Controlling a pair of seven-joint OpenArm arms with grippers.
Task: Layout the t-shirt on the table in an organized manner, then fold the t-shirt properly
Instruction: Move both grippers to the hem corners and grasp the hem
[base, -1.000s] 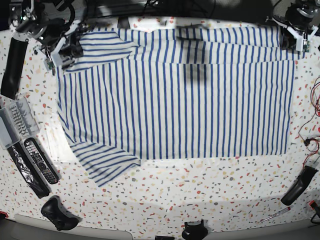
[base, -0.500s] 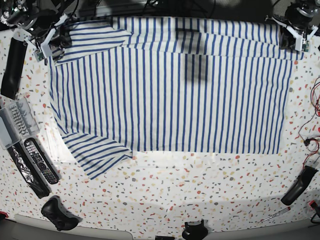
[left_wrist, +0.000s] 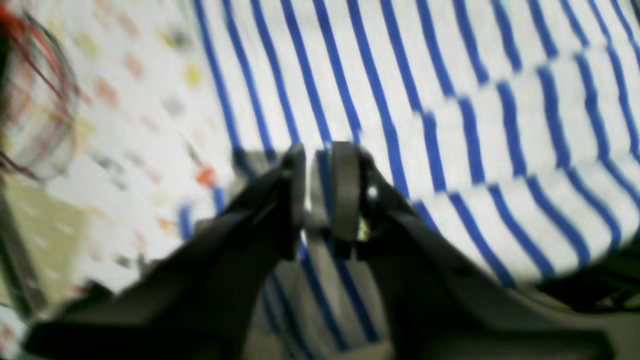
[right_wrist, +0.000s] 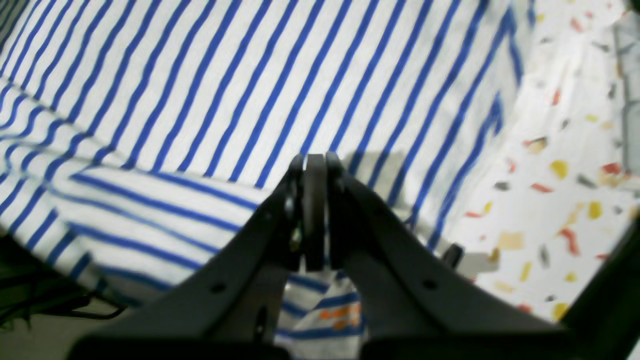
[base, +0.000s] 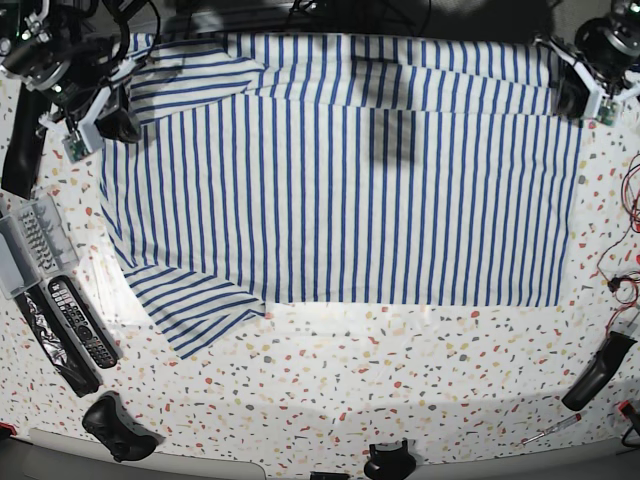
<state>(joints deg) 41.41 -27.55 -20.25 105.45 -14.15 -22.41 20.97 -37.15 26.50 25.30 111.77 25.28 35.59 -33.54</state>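
The t-shirt (base: 340, 190), white with blue stripes, lies spread flat on the speckled table (base: 400, 380), with one sleeve sticking out at the front left. At its far right corner is my left gripper (base: 583, 88). In the left wrist view the left gripper (left_wrist: 314, 195) has its jaws a little apart over the t-shirt (left_wrist: 450, 75) edge. My right gripper (base: 90, 125) is at the far left shoulder. Seen from the right wrist, the right gripper (right_wrist: 314, 200) is shut, with a bunch of the t-shirt (right_wrist: 250, 75) and an orange-printed label lying below its tips.
Along the left edge lie a black bar (base: 25, 130), a grey tray (base: 25, 245) and two remotes (base: 80, 320). A game controller (base: 118, 428) sits front left. Red wires (base: 625, 230), a black handle (base: 598, 370) and a screwdriver (base: 550, 430) are at the right.
The t-shirt slid toward the far edge and leftward and lies flatter. Since half a second ago the right gripper moved a little left and nearer; the left arm has also moved a little nearer and up.
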